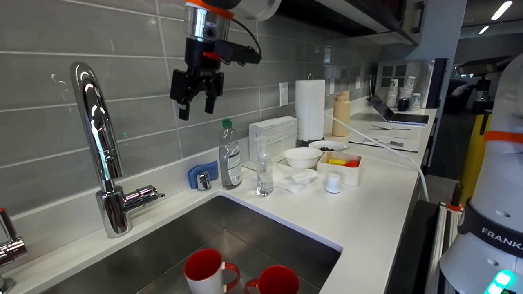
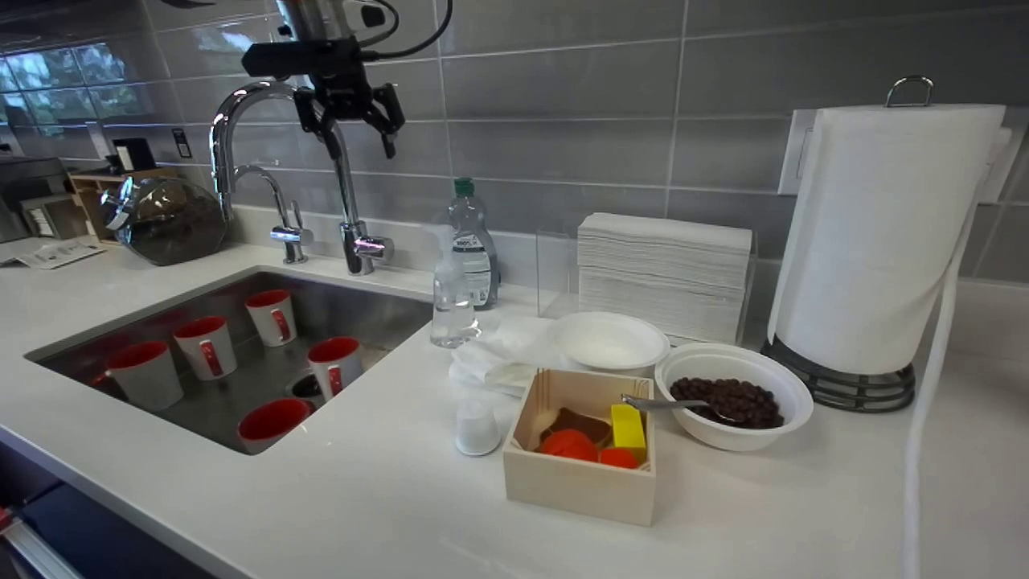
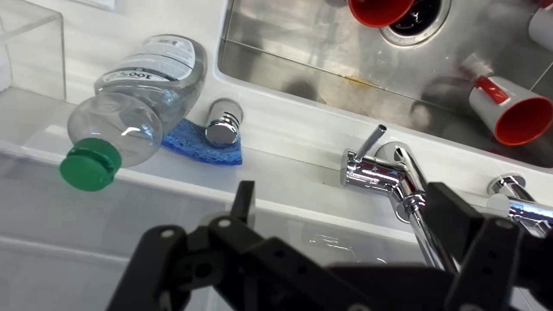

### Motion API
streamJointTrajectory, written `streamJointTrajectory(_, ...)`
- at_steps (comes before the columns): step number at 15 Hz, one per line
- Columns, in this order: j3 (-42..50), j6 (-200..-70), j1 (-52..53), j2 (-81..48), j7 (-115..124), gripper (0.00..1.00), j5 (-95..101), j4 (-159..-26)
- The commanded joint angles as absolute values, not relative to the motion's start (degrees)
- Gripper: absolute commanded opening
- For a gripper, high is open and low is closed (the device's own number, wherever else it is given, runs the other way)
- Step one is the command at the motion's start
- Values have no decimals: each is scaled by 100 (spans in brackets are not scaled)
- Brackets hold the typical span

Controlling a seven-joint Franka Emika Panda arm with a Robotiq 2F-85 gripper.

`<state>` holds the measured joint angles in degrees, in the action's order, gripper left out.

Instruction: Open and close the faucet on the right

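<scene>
The tall chrome faucet stands on the ledge behind the sink, its gooseneck arching up beside the tiled wall. It also shows in an exterior view, partly behind the gripper, and in the wrist view. Its short lever sticks out from the end of the side cylinder, toward the sink in the wrist view. My gripper is open and empty, pointing down, high above the ledge between faucet and soap bottle; it also shows in an exterior view. In the wrist view the jaws are apart, one finger overlapping the faucet's neck.
A green-capped soap bottle, a blue sponge and a stubby chrome fitting stand beside the faucet. A smaller faucet stands on its far side. Several red-and-white mugs are in the sink. Tiled wall runs behind.
</scene>
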<state>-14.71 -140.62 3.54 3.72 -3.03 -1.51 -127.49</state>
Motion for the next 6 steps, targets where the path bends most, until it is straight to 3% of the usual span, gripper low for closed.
streamJointTrajectory(1, -1245, -13809, 553, 600, -38, 100, 283, -12862)
streamJointTrajectory(6, -1190, -13851, 616, 556, 171, 100, 705, -12910)
